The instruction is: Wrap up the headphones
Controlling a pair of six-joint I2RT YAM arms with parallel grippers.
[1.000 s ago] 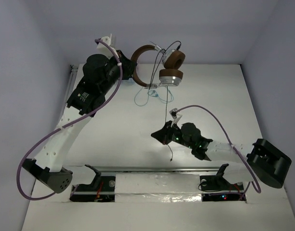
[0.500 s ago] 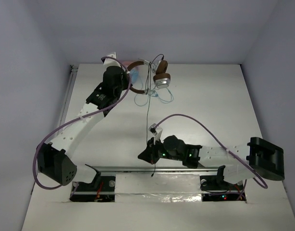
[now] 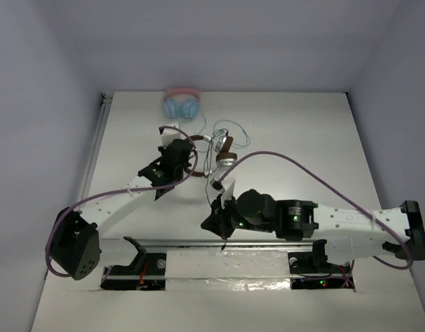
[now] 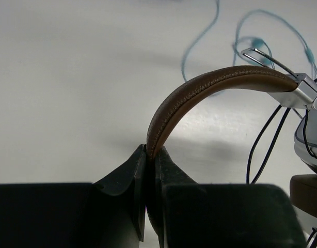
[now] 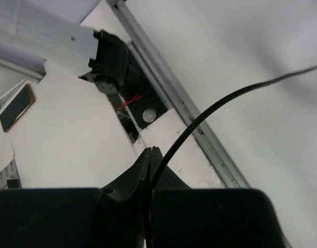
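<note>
The headphones point(image 3: 225, 152), with a brown headband point(image 4: 210, 85) and brown and silver ear cups, hang near the middle of the table. My left gripper point(image 3: 185, 158) point(image 4: 151, 152) is shut on the headband's middle. One silver ear cup point(image 4: 309, 132) shows at the right edge of the left wrist view, with loops of the thin dark cable point(image 4: 264, 139) beside it. My right gripper point(image 3: 216, 223) point(image 5: 153, 152) is shut on the dark cable point(image 5: 215, 111) near the front rail. A short tail of the cable hangs below the right gripper.
Pink-and-light-blue headphones point(image 3: 181, 104) lie at the back of the table. Their blue cable point(image 3: 233, 131) point(image 4: 241, 36) loops just behind the brown ones. A metal rail point(image 3: 199, 242) point(image 5: 184, 103) runs along the near edge by the arm bases.
My left arm has brought the headphones down and toward the near side, uncovering the pink pair. The right arm has moved left and nearer the rail, still holding the cable.
</note>
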